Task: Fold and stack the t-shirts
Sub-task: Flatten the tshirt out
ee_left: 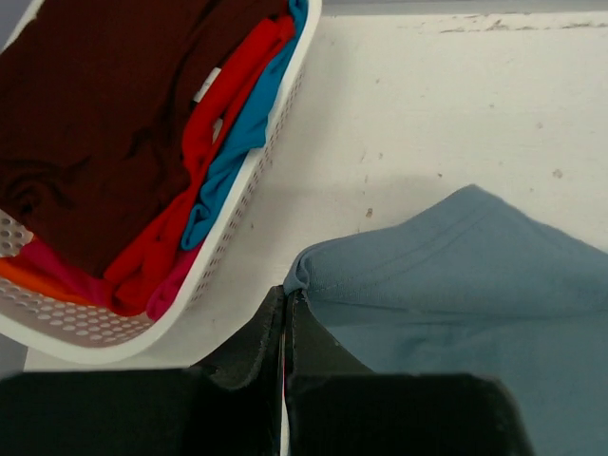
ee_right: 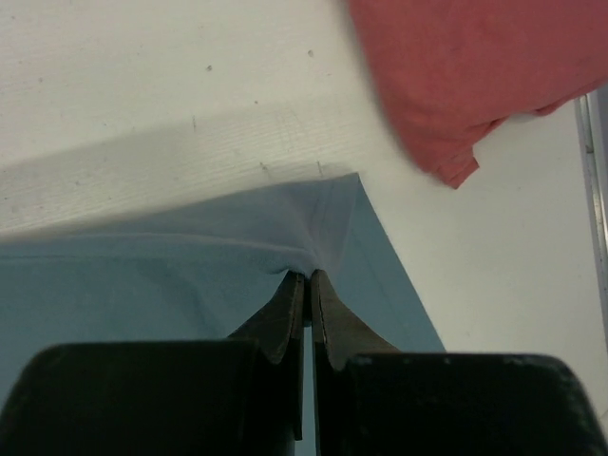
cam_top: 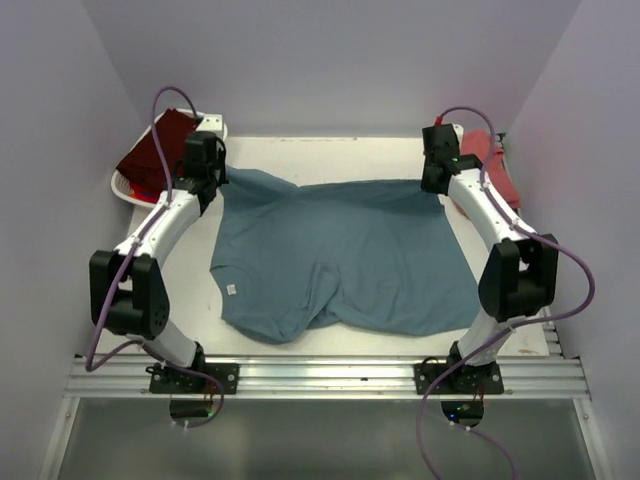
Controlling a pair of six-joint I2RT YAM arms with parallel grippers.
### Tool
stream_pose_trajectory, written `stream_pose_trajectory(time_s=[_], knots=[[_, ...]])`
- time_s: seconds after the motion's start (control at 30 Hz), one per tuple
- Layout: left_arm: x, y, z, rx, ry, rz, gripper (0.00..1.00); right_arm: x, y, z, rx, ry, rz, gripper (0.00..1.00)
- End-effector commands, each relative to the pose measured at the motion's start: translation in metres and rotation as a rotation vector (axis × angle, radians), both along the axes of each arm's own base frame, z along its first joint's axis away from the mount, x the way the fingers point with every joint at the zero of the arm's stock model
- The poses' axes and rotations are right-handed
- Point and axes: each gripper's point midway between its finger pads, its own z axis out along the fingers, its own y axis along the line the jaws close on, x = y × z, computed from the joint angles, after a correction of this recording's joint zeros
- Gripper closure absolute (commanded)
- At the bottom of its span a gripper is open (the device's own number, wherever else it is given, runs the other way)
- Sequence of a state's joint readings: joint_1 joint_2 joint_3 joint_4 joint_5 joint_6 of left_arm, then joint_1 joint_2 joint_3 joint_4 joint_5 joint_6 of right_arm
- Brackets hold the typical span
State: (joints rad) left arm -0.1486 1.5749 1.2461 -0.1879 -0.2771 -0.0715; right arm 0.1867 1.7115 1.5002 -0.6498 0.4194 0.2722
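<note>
The white counter (cam_top: 330,150) fills the middle of the overhead view. The slate-blue t-shirt (cam_top: 350,260) lies spread across its middle, reaching from centre left to lower right of the frame. Its near edge is rumpled towards the bottom and its far edge is stretched between the two arms.

A white oval basket (cam_top: 118,185) sits at the upper left of the counter. The largest thing in it is a maroon t-shirt (ee_left: 104,104), which covers most of the pile. Beside that, against the basket's right wall in the left wrist view, lie a red t-shirt (ee_left: 204,142) and then a narrower bright blue t-shirt (ee_left: 237,152). At the upper right of the overhead frame a salmon-red t-shirt (cam_top: 490,165) lies bunched on the counter, just beyond the blue one's corner.

The left fingers (ee_left: 294,313) are pressed together with a far corner of the slate-blue t-shirt pinched at their tips, just beside the basket. The right fingers (ee_right: 296,299) are likewise closed tight on the opposite far corner, and the cloth puckers where they grip.

A small white label (cam_top: 231,289) shows on the shirt at centre left.
</note>
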Motion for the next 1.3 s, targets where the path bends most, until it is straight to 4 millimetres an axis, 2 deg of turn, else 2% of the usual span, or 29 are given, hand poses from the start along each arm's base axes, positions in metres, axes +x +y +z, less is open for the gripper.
stream_pose_trajectory(time_s=[0.0, 0.13, 0.2, 0.23, 0.27, 0.3, 0.33, 0.37, 0.43, 0.47, 0.5, 0.53, 0.57, 0.63, 0.67, 0.7, 0.8, 0.83, 0.87, 0.9, 0.93, 0.97, 1.03, 1.07, 1.13, 1.17, 1.2, 1.23, 1.27], knots=[[0.036, 0.008, 0.045, -0.026, -0.160, 0.053, 1.00, 0.037, 0.004, 0.057, 0.056, -0.226, -0.022, 1.00], [0.036, -0.003, 0.072, -0.083, -0.221, -0.014, 1.00, 0.027, 0.018, 0.106, 0.141, -0.375, 0.058, 1.00], [0.013, -0.016, 0.115, -0.151, -0.310, -0.083, 1.00, -0.002, 0.037, 0.151, 0.239, -0.525, 0.182, 1.00], [-0.014, -0.019, 0.162, -0.179, -0.420, -0.124, 1.00, -0.016, 0.042, 0.167, 0.264, -0.580, 0.226, 1.00], [-0.032, -0.024, 0.181, -0.197, -0.468, -0.162, 1.00, -0.053, 0.055, 0.214, 0.325, -0.705, 0.336, 1.00], [-0.052, -0.029, 0.190, -0.211, -0.497, -0.196, 1.00, -0.070, 0.061, 0.220, 0.342, -0.745, 0.390, 1.00], [-0.076, -0.042, 0.208, -0.231, -0.533, -0.276, 1.00, -0.089, 0.068, 0.234, 0.354, -0.787, 0.458, 1.00], [-0.126, -0.043, 0.252, -0.237, -0.662, -0.330, 1.00, -0.117, 0.081, 0.250, 0.392, -0.824, 0.565, 1.00], [-0.188, -0.062, 0.286, -0.258, -0.759, -0.483, 1.00, -0.185, 0.088, 0.293, 0.406, -0.964, 0.707, 1.00], [-0.247, -0.060, 0.322, -0.262, -0.890, -0.541, 1.00, -0.208, 0.092, 0.302, 0.423, -1.008, 0.762, 1.00], [-0.278, -0.062, 0.334, -0.266, -0.940, -0.587, 1.00, -0.257, 0.098, 0.327, 0.435, -1.120, 0.870, 1.00], [-0.310, -0.067, 0.344, -0.272, -0.983, -0.649, 1.00, -0.282, 0.100, 0.336, 0.467, -1.169, 0.914, 1.00], [-0.364, -0.064, 0.362, -0.271, -1.077, -0.694, 1.00, -0.305, 0.101, 0.343, 0.472, -1.216, 0.960, 1.00], [-0.415, -0.067, 0.373, -0.262, -1.149, -0.759, 1.00, -0.362, 0.095, 0.359, 0.462, -1.352, 1.013, 1.00], [-0.446, -0.067, 0.381, -0.258, -1.194, -0.788, 1.00, -0.374, 0.090, 0.363, 0.453, -1.389, 1.002, 1.00], [-0.455, -0.068, 0.383, -0.263, -1.203, -0.803, 1.00, -0.383, 0.085, 0.364, 0.443, -1.400, 0.982, 1.00], [-0.456, -0.068, 0.385, -0.248, -1.224, -0.817, 1.00, -0.364, 0.051, 0.367, 0.371, -1.417, 0.740, 1.00], [-0.449, -0.061, 0.388, -0.259, -1.229, -0.775, 1.00, -0.348, 0.040, 0.365, 0.369, -1.394, 0.646, 1.00], [-0.431, -0.056, 0.385, -0.252, -1.200, -0.732, 1.00, -0.317, 0.024, 0.362, 0.358, -1.340, 0.506, 1.00], [-0.420, -0.050, 0.385, -0.255, -1.187, -0.689, 1.00, -0.291, 0.020, 0.346, 0.357, -1.247, 0.438, 1.00], [-0.391, -0.037, 0.382, -0.279, -1.139, -0.579, 1.00, -0.272, 0.017, 0.337, 0.343, -1.186, 0.394, 1.00], [-0.378, -0.029, 0.382, -0.280, -1.121, -0.524, 1.00, -0.229, 0.013, 0.318, 0.325, -1.071, 0.315, 1.00], [-0.341, -0.003, 0.377, -0.260, -1.079, -0.340, 1.00, -0.196, 0.008, 0.301, 0.297, -0.979, 0.248, 1.00], [-0.306, -0.001, 0.366, -0.239, -1.010, -0.274, 1.00, -0.176, 0.007, 0.289, 0.282, -0.925, 0.217, 1.00], [-0.269, 0.013, 0.353, -0.174, -0.942, -0.115, 1.00, -0.131, 0.008, 0.258, 0.246, -0.792, 0.166, 1.00], [-0.229, 0.002, 0.332, -0.116, -0.846, -0.072, 1.00, -0.117, 0.007, 0.247, 0.233, -0.753, 0.148, 1.00], [-0.213, -0.009, 0.322, -0.035, -0.802, -0.065, 1.00, -0.091, 0.006, 0.222, 0.207, -0.673, 0.117, 1.00], [-0.179, -0.019, 0.302, 0.036, -0.721, -0.003, 1.00, -0.079, 0.006, 0.209, 0.191, -0.631, 0.106, 1.00], [-0.167, -0.027, 0.303, 0.048, -0.697, -0.008, 1.00, -0.069, 0.007, 0.196, 0.181, -0.590, 0.100, 1.00]])
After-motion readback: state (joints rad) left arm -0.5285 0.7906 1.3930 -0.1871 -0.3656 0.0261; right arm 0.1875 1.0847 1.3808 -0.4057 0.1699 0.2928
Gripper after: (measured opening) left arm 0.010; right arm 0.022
